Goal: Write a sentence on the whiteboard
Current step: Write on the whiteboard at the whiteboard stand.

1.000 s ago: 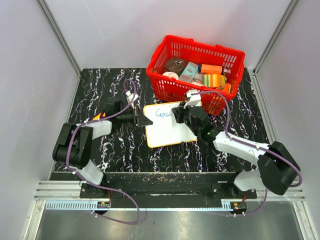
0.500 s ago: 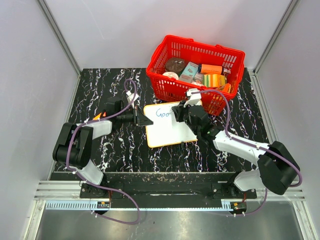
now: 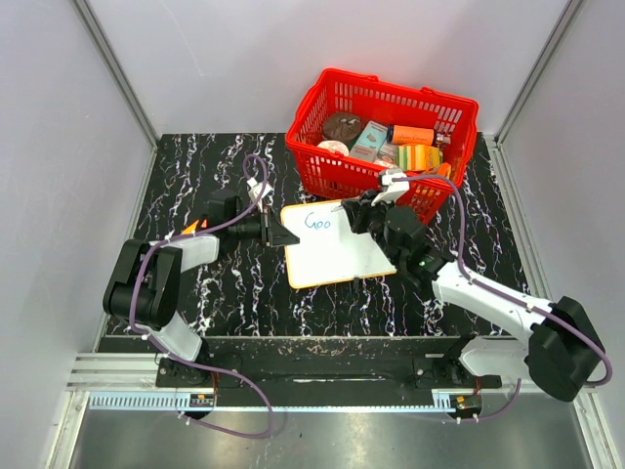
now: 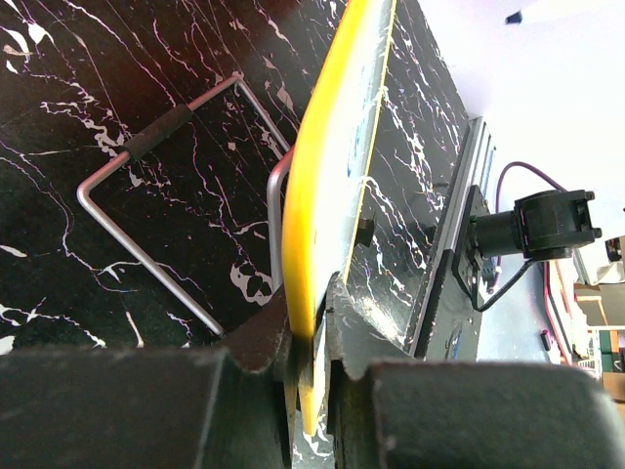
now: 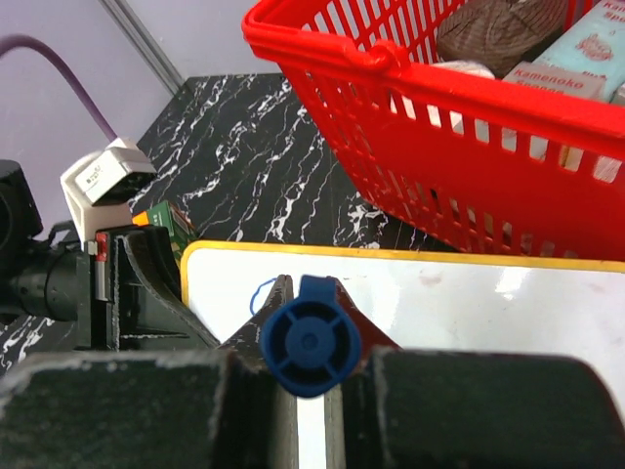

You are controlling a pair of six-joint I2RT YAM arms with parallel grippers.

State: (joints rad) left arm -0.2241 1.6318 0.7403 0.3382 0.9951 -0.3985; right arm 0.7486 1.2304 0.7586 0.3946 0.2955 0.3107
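Whiteboard rim pinched by left gripper, marker clenched in right gripper, per wrist views; "Goo" lettering only overhead.

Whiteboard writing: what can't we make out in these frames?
- The sentence: top view, small; anything past "Goo" is covered by the right hand.
- Tip of the marker: right wrist view, hidden behind its own blue end; contact with the whiteboard unclear.
- Whiteboard face: left wrist view, seen edge-on in the left hand.
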